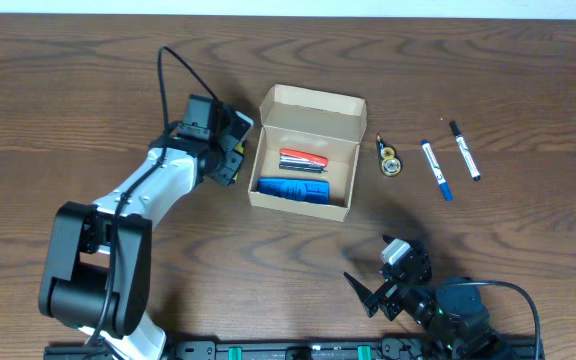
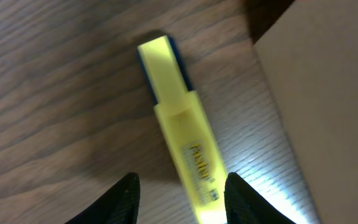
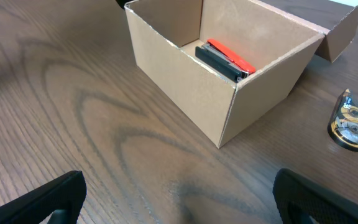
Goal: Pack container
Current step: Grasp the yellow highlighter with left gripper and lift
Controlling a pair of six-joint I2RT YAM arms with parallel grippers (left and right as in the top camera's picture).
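Yellow highlighter (image 2: pixel 182 143) lies just beside the container (image 2: pixel 328 93) wall.

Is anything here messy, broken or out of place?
Nothing looks broken or spilled. The box stands open. A yellow highlighter lies beside it under the left claw, and a tape roll, a blue pen and a black pen lie loose on the table.

One box (image 1: pixel 316 127), two markers (image 1: pixel 435 170) (image 1: pixel 464 150), one highlighter (image 2: pixel 185 137)
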